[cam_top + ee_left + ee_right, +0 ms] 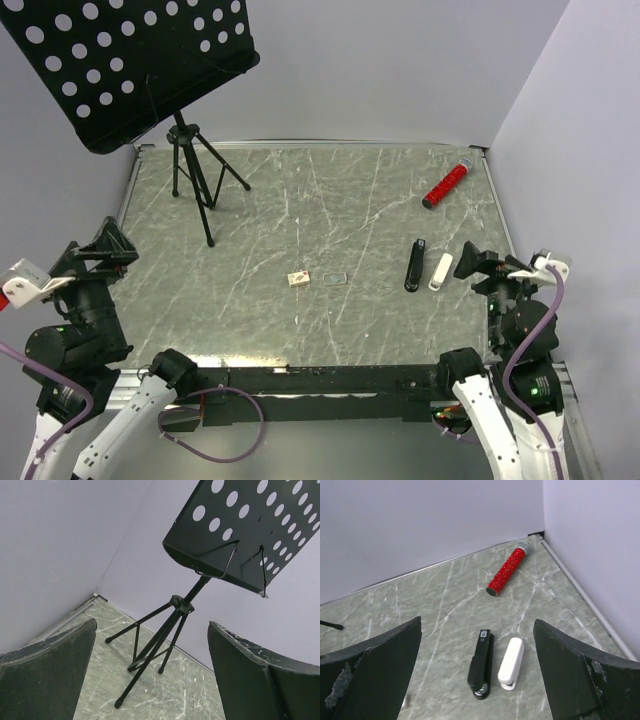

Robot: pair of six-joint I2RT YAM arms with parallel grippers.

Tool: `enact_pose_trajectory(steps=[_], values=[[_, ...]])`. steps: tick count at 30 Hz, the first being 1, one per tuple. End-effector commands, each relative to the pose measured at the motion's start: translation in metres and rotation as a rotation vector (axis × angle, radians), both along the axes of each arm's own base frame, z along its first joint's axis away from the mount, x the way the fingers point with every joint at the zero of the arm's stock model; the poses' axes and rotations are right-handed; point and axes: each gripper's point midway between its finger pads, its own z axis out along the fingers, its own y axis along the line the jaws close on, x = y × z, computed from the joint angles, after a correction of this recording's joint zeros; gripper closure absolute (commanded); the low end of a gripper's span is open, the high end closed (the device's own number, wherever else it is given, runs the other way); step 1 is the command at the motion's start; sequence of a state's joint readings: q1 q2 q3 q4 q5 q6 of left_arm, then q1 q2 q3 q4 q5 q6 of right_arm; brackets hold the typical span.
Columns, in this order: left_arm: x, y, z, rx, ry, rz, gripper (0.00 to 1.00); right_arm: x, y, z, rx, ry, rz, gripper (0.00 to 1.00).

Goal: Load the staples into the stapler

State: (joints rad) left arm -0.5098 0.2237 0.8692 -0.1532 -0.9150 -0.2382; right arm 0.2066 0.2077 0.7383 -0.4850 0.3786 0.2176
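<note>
The stapler (pixel 415 265) is a slim black bar lying flat at the right of the table; the right wrist view shows the stapler (pixel 482 662) shut, below and ahead of the fingers. The staples (pixel 297 279) are a tiny cream box near the table's middle, with a small greyish tray piece (pixel 331 276) just to its right. My right gripper (pixel 478 262) hangs open to the right of the stapler, and nothing lies between the jaws of the right gripper (pixel 477 622). My left gripper (pixel 105 250) is raised at the far left. The left gripper (pixel 152 625) is open and empty.
A white rounded bar (pixel 440 271) lies right beside the stapler, also seen as the white bar (pixel 511 662). A red cylinder (pixel 446 184) rests at the back right near the wall. A black music stand (pixel 190 170) on a tripod stands at the back left.
</note>
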Motion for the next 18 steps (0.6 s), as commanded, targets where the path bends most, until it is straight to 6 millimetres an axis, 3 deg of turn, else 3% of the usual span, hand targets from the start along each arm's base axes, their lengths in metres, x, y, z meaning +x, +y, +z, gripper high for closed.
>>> enact_pose_trajectory(steps=[1,10,18], values=[[0.002,0.0,-0.002,-0.025,-0.026,0.01,0.03,-0.011,-0.011,0.009,-0.034,-0.076,-0.043,0.0],[0.021,-0.015,-0.028,-0.068,0.029,-0.029,0.03,-0.014,-0.012,0.003,0.013,-0.073,-0.055,0.0],[0.024,-0.016,-0.044,-0.122,0.027,-0.03,0.03,-0.014,-0.006,0.0,0.021,-0.077,-0.021,0.0]])
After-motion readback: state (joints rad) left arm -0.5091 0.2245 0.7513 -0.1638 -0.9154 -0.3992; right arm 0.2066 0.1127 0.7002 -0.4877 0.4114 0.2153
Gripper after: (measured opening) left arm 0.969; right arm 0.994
